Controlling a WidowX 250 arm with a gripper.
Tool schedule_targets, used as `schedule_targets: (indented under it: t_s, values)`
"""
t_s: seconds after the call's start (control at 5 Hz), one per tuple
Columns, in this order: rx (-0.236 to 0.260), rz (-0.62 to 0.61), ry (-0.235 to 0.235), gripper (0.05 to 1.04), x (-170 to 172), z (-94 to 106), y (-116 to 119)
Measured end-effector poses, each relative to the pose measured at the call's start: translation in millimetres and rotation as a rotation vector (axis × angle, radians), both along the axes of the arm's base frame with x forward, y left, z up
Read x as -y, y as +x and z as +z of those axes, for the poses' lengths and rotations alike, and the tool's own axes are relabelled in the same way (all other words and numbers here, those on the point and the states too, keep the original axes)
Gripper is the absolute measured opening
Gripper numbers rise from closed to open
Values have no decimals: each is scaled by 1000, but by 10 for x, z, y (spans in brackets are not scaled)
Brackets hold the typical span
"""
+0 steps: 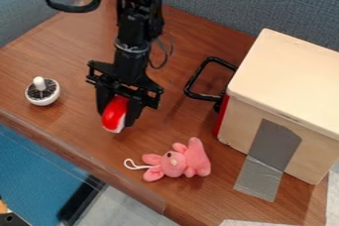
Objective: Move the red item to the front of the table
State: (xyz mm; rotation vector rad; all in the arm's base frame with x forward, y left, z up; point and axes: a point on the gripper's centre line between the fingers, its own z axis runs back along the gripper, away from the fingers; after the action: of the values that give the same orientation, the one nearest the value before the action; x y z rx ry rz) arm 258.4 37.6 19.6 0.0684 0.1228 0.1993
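Note:
The black gripper (118, 108) hangs over the left middle of the table, pointing down. Between its two fingers is a red item (114, 111) with a white lower edge, and the fingers are shut on it from either side. Part of the item's upper end is hidden by the gripper. Whether its lower end touches the wooden table (79, 143) I cannot tell.
A pink plush toy (176, 160) with a white loop lies near the front edge. At the left stands an upside-down white toy mushroom. A wooden box (285, 86) with grey tape and a black handle (192, 81) beside it occupy the right.

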Motion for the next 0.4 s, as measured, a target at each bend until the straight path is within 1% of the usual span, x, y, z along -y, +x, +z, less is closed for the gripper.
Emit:
schedule_targets:
  t_s: [0.2,0.4]
  values:
    - [8,-2,25,574,-25,-7,-123]
    - [9,0,40,574,-43,-67,-185]
